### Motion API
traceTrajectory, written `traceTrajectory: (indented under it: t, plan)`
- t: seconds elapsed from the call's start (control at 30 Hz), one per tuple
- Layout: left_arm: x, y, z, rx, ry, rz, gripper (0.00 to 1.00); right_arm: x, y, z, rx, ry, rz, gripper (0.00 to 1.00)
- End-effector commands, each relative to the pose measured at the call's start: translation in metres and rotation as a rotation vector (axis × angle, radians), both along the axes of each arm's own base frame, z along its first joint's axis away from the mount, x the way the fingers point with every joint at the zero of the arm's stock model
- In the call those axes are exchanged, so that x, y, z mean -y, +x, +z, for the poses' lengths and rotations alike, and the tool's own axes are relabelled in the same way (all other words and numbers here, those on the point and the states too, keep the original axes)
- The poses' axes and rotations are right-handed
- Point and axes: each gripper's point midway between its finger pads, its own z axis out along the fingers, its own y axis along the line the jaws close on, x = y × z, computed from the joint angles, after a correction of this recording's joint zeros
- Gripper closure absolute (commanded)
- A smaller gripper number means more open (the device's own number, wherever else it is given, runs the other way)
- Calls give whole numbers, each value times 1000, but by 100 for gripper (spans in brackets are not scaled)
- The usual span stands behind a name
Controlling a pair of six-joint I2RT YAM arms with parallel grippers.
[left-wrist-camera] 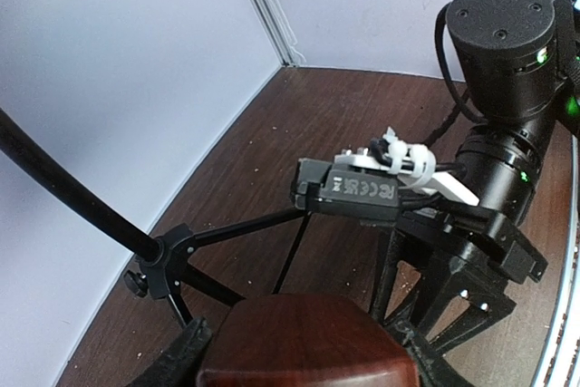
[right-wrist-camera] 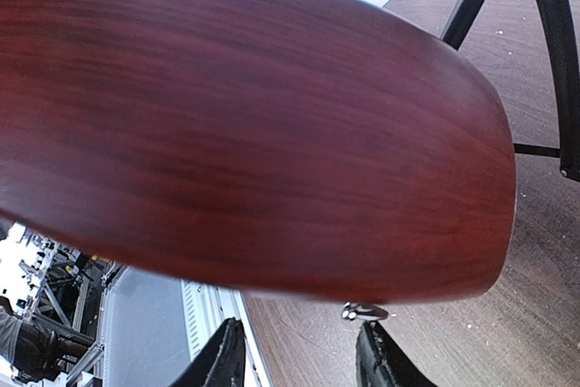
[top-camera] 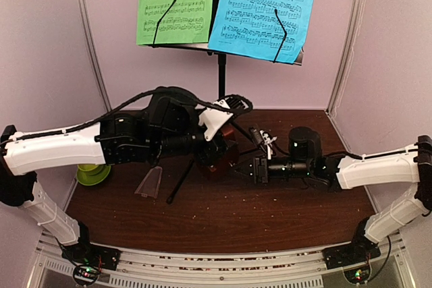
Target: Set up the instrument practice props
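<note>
Top external view: a dark brown wood-grain table (top-camera: 283,214) is seen, walled in by pale lilac panels (top-camera: 40,45) that are joined at the back corners by white strips (top-camera: 91,38). Pale specks are scattered over the tabletop, and a slotted metal rail (top-camera: 223,261) is fixed along its near edge. At the back the black tripod music stand (top-camera: 221,75) is set upright, its legs spread on the wood. A green sheet (top-camera: 175,1) and a blue sheet (top-camera: 263,8) of printed music are held side by side on its desk by two black wire arms.

The dark red-brown metronome (top-camera: 223,163) is found near the table's middle, just in front of the stand's legs, and is clamped at its sides by the left gripper (top-camera: 210,148). Its clear cover (top-camera: 150,183) is laid apart on the wood to the left, beside a tripod leg. The right gripper (top-camera: 239,168) is levelled at the metronome from the right with its jaws parted. In the right wrist view bare table is seen between the two fingers, and a small metal key (right-wrist-camera: 364,312) is visible at the metronome's lower edge. A lime green cup and saucer (top-camera: 93,173) is placed at the left edge, partly hidden by the left arm.
</note>
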Motion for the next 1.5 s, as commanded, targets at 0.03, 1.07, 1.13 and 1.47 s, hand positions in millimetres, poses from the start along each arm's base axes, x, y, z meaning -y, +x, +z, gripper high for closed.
traceTrajectory:
  t: [0.03,1.07,1.13,1.47]
  plan:
    - [2,-1,84,115,-223,-16,90,-8,0,15,16,45,17,61]
    - [4,-11,83,131,-225,-89,93,-2,10,21,7,21,-53,59]
    - [5,-12,83,132,-227,-90,93,-2,10,26,11,31,-52,60]
    - [5,-8,84,145,-230,-74,93,-2,10,24,-21,29,-47,90]
